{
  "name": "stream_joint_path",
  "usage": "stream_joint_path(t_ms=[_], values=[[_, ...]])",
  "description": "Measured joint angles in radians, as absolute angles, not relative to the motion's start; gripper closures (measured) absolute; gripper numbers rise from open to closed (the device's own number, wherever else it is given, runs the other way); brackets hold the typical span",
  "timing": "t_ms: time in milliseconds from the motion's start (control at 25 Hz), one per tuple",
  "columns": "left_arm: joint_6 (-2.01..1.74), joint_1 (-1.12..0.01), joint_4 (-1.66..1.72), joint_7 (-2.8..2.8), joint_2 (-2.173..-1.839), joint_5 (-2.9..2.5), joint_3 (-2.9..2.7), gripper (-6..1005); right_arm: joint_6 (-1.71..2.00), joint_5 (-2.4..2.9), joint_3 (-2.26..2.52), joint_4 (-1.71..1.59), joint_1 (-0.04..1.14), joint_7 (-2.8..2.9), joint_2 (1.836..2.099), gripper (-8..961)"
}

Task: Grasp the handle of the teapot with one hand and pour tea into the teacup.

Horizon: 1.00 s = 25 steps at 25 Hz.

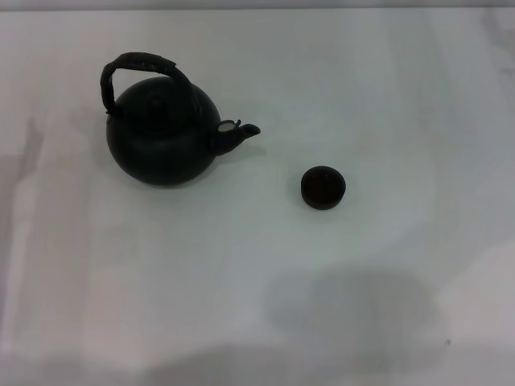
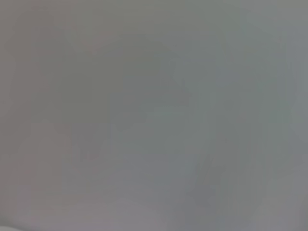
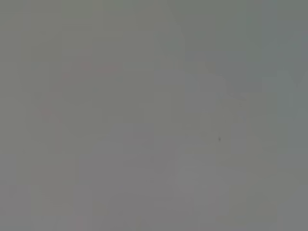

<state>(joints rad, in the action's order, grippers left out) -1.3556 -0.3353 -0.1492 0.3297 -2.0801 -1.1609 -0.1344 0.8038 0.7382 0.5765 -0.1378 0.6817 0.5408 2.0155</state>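
Right of teapot [image 1: 163, 137], teacup [image 1: 323, 186].

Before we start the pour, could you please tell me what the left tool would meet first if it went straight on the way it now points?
The left tool itself is not in view. Its wrist camera shows only a grey blur, so what comes first can't be told.

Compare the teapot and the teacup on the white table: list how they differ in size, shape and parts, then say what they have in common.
Size: the teapot is far larger than the teacup.
Parts: the teapot has an arched handle, a lid and a short spout; the teacup has none of these.
Position: the teapot stands on the robot's left and farther back, the teacup to its right and nearer.
Shared: both are dark, round, upright on the table, apart from each other, untouched by any gripper.
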Motion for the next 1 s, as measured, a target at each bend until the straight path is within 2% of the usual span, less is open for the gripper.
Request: stream_joint_path(t_ms=[1000], values=[[-1.365,-0.370,-0.149,0.334,-2.080,-1.198,-0.140,169,0.807,0.739,0.583,-0.107,0.687,0.532,2.023,109]])
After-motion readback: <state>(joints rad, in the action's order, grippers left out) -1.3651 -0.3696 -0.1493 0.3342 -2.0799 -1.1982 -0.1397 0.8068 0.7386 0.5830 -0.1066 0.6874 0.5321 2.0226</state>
